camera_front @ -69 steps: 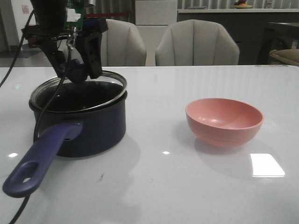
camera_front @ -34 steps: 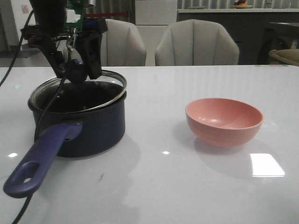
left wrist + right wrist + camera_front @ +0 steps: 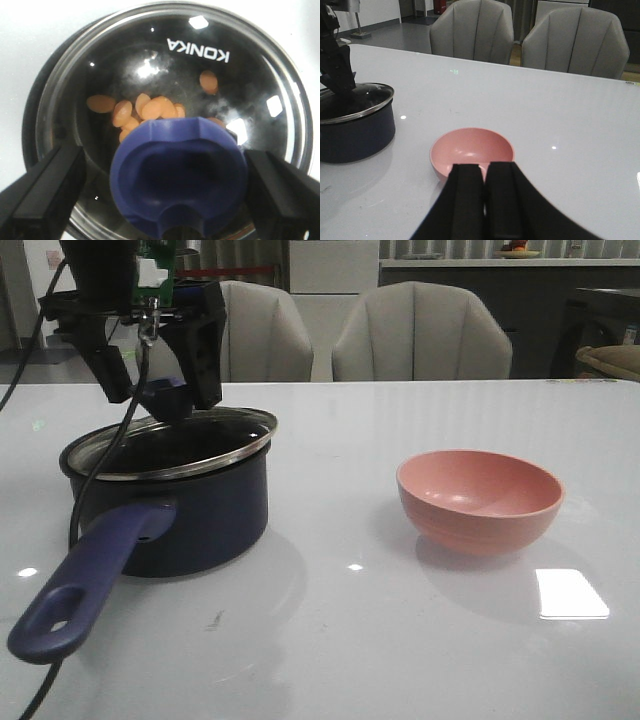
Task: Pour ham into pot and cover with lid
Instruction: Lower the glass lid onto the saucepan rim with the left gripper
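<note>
Lid [image 3: 180, 435] sits on the pot [image 3: 170, 510], slightly tilted, ham [image 3: 150, 107] visible beneath the glass. Left gripper [image 3: 160, 390] straddles the blue knob [image 3: 180, 175] with fingers spread clear of it; right gripper [image 3: 485, 200] is pressed together, empty, near the pink bowl [image 3: 480, 500]. We judge the glass rigid, slick and breakable, so we'd hold it only by the knob.
</note>
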`<state>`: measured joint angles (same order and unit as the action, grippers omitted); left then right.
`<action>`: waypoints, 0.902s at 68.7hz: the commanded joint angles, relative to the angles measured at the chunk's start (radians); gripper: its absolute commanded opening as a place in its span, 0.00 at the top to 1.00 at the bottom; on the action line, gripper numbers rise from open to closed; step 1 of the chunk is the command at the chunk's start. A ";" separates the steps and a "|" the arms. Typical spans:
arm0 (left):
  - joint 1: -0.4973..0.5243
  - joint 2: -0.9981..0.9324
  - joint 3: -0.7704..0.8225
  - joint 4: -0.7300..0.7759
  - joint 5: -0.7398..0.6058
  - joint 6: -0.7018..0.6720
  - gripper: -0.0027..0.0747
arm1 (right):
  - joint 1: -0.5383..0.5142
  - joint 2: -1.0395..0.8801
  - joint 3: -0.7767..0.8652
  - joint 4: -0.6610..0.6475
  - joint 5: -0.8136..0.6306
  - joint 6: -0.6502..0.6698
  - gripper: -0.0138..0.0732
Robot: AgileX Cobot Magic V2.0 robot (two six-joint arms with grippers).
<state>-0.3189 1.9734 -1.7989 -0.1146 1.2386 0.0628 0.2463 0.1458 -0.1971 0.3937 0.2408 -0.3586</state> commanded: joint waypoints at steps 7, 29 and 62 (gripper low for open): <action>-0.004 -0.067 -0.032 0.063 0.032 0.004 0.13 | 0.002 0.009 -0.027 0.009 -0.072 -0.012 0.67; -0.004 -0.067 -0.032 0.084 0.032 0.004 0.13 | 0.002 0.009 -0.027 0.009 -0.072 -0.012 0.67; -0.004 -0.083 -0.120 0.068 0.032 0.004 0.14 | 0.002 0.009 -0.027 0.009 -0.072 -0.012 0.67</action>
<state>-0.3189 1.9698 -1.8533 -0.0298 1.2461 0.0651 0.2463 0.1458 -0.1971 0.3937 0.2408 -0.3586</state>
